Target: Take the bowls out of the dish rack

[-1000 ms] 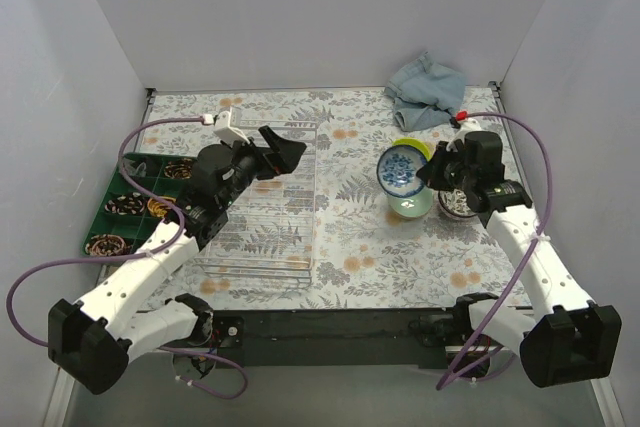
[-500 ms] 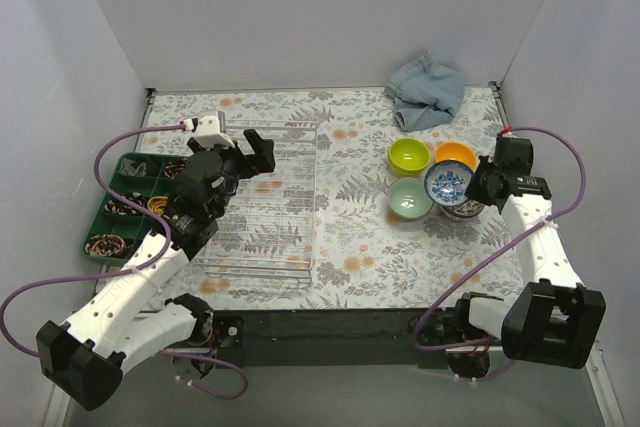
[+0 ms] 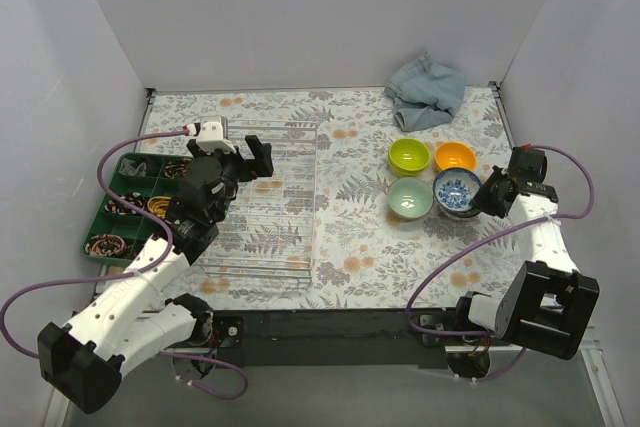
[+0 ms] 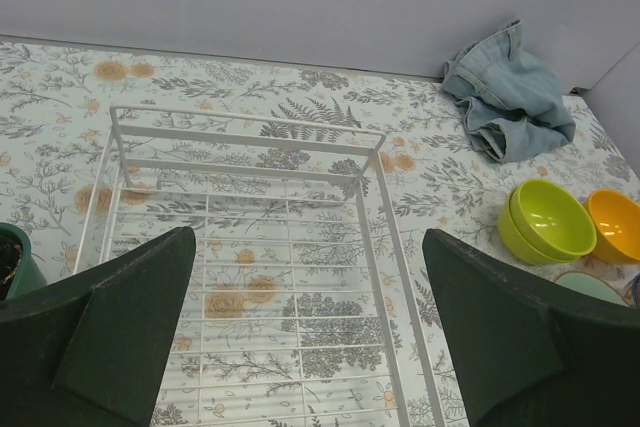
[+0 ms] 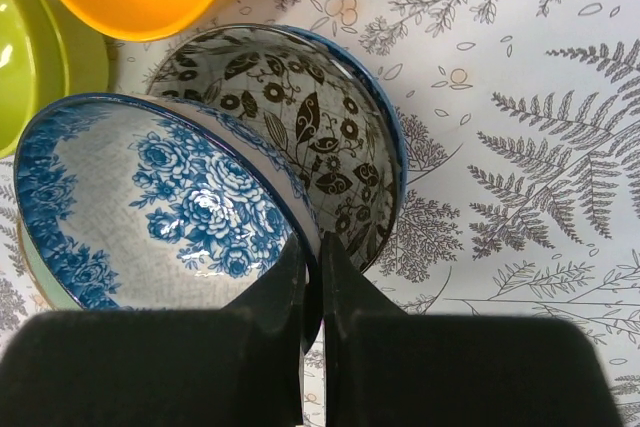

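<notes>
The wire dish rack [image 3: 316, 202] holds no bowls; in the left wrist view it [image 4: 250, 122] lies below my open, empty left gripper [image 4: 320, 347], which hovers over the rack's far-left part [image 3: 250, 159]. My right gripper [image 5: 311, 267] is shut on the rim of the blue-and-white bowl [image 5: 150, 197], which rests tilted inside the whitish patterned bowl [image 5: 330, 117]. In the top view this gripper [image 3: 485, 195] and the blue-and-white bowl [image 3: 458, 190] are at the right. Two stacked lime green bowls [image 3: 410, 156], an orange bowl [image 3: 455, 156] and a pale green bowl [image 3: 410, 197] sit beside them. The pinkish bowl is out of view.
A dark green compartment tray [image 3: 125, 209] with small items lies left of the rack. A crumpled blue cloth [image 3: 427, 92] lies at the back right. Grey walls close in the table on three sides.
My right gripper carried the blue-and-white bowl right and down from above the pale green bowl into the patterned bowl. My left gripper drew back left over the rack.
</notes>
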Controlling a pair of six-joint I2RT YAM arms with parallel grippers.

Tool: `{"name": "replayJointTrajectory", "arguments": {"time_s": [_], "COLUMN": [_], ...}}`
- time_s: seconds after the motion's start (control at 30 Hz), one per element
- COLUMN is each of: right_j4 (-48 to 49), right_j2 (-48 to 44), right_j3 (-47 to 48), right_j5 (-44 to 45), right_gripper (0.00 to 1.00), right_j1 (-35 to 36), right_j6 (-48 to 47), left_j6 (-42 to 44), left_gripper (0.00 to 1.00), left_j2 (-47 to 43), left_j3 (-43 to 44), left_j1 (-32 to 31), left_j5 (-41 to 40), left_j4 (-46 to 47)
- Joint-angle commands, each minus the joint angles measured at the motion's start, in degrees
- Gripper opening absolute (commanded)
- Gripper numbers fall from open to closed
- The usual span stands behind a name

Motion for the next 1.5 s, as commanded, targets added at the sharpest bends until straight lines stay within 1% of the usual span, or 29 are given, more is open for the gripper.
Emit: {"name": "replayJointTrajectory", "arguments": {"time_s": [0.0,0.07,0.17,0.27,0.3,0.37,0.4,0.47,0.5,0.6,0.7,0.77,0.87,0.9,0.97,1.0,1.03,1.07,1.1,1.13,1.17,1.23,1.27,1.37,1.47], "right_j4": [4.3,5.1,5.5,5.2,4.8,3.7,3.3,2.6,1.9,-0.9,-3.2,-4.6,-5.9,-6.1,-6.6,-6.8,-7.2,-7.6,-7.6,-7.6,-7.4,-7.4,-7.3,-6.7,-4.8], "right_j2": [0.4,1.1,2.4,2.1,1.8,1.6,1.4,0.7,0.3,-2.1,-4.5,-6.4,-8.6,-9.1,-10.6,-11.1,-11.9,-13.6,-14.9,-17.7,-19.3,-22.2,-25.5,-33.0,-40.7], "right_j3": [-1.7,-2.1,-1.9,-1.6,-1.3,-0.8,-0.4,-0.1,0.2,1.9,4.2,5.7,8.2,8.8,9.9,10.8,11.5,12.1,12.8,12.8,12.6,11.9,11.7,10.4,7.9], "right_j5": [-1.9,-2.4,-4.0,-4.0,-3.3,-3.0,-2.9,-2.7,-2.1,-0.2,1.2,1.8,6.0,10.8,16.9,21.9,23.3,23.6,23.3,23.3,23.3,23.2,22.8,21.2,20.2], "right_gripper": [0.08,0.11,0.2,0.34,0.43,0.51,0.62,0.71,0.79,0.87,0.91,0.91,0.93,0.95,0.96,0.98,0.98,0.98,0.98,0.98,0.98,0.98,0.98,0.98,0.98], "right_j1": [-1.2,-1.5,-1.6,-1.6,-1.6,-1.6,-1.6,-1.6,-1.6,-1.6,-1.5,-0.7,3.7,7.9,12.8,17.5,19.1,20.4,22.2,22.8,23.6,25.9,26.5,27.2,27.2], "right_j6": [1.9,1.8,1.4,0.9,0.7,0.8,0.9,1.2,1.3,0.9,-0.5,-1.6,-4.6,-5.9,-9.8,-10.6,-11.0,-11.4,-11.9,-11.9,-12.0,-12.2,-12.2,-12.8,-14.4], "left_j6": [1.3,1.2,0.9,0.8,0.8,1.0,1.1,1.8,2.2,3.7,3.8,2.8,0.4,-0.2,-1.2,-1.8,-3.8,-4.7,-5.5,-5.5,-4.5,-4.5,-4.6,-5.5,-5.5], "left_gripper": [0.98,0.98,0.98,0.98,0.98,0.98,0.98,0.98,0.98,0.98,0.98,0.98,0.98,0.98,0.98,0.98,0.98,0.98,0.98,0.98,0.98,0.98,0.98,0.98,0.98], "left_j2": [-1.8,-1.8,-1.4,-1.1,-1.1,-0.9,-0.8,-0.7,-0.4,0.5,1.1,1.1,-0.3,-0.8,-2.2,-3.6,-4.3,-4.8,-5.8,-6.3,-6.9,-9.2,-10.3,-14.5,-19.8], "left_j3": [-0.9,-1.0,-1.0,-0.9,-0.8,-1.0,-0.9,-1.0,-0.9,-0.6,-0.8,-0.5,-0.1,-0.1,0.6,0.9,1.6,4.0,5.0,6.0,7.2,8.6,9.1,10.0,8.9], "left_j1": [0.0,0.0,0.0,-0.1,-0.1,-0.1,-0.1,0.0,-0.1,0.0,-0.2,-0.2,-0.1,-0.2,-0.2,-0.2,-0.1,-0.1,-0.2,-0.2,-0.2,-0.2,-0.1,-0.2,-0.1], "left_j5": [-1.4,-1.5,-1.4,-0.9,-0.9,-1.0,-1.0,-1.2,-1.1,-1.1,-2.1,-2.4,-2.4,-2.7,-4.2,-5.4,-6.7,-8.8,-9.4,-9.4,-9.1,-9.8,-10.3,-11.2,-9.0], "left_j4": [2.3,2.4,2.7,3.3,3.5,3.8,4.2,4.8,5.3,6.1,6.8,6.2,3.7,2.0,0.5,-3.8,-6.1,-8.9,-14.3,-16.5,-20.1,-24.0,-27.3,-32.6,-35.5]}}
